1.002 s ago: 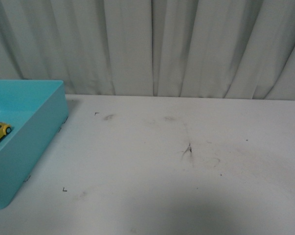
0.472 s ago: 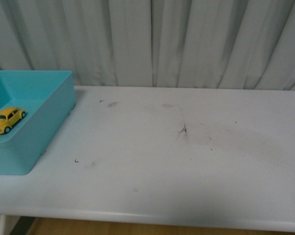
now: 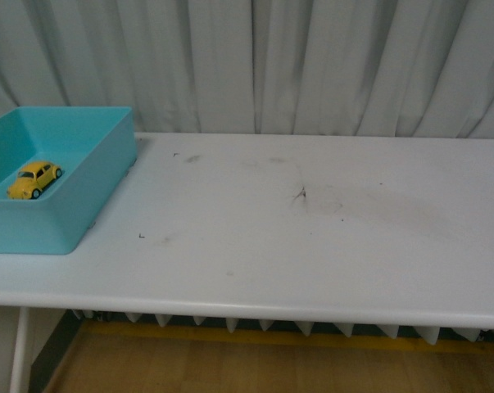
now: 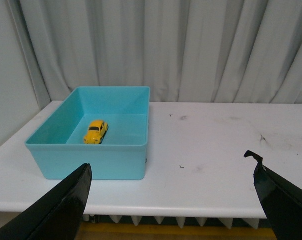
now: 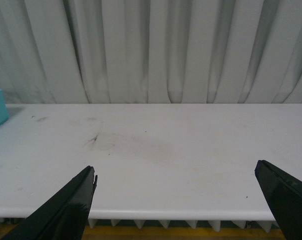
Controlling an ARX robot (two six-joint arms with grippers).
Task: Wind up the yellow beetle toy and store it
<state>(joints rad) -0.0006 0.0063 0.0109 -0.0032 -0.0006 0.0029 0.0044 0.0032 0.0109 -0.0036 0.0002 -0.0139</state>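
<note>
Yellow car: the yellow beetle toy sits inside the teal bin at the far left of the front view, on its wheels, on the bin floor, clear of the walls; also seen in the left wrist view, left of centre.
Table: white table runs across the frame, scuffed w/ dark marks near the middle; grey curtain fills the upper part.
Left pincer: left pincer hangs well back from the bin, jaws wide apart, nothing between them.
Right pincer: right pincer likewise spread wide & bare, over the table's near edge, well apart from bin & toy.
Step in hand: prob. the close of the job. Toy is already stored, both arms stand off. Whether it was wound can't be told from these frames.
Next move: by my reading, little left; arms need only stay clear of the bin. If winding is outstanding, left arm is the nearer one & would have to reach down into the bin for the toy.
</note>
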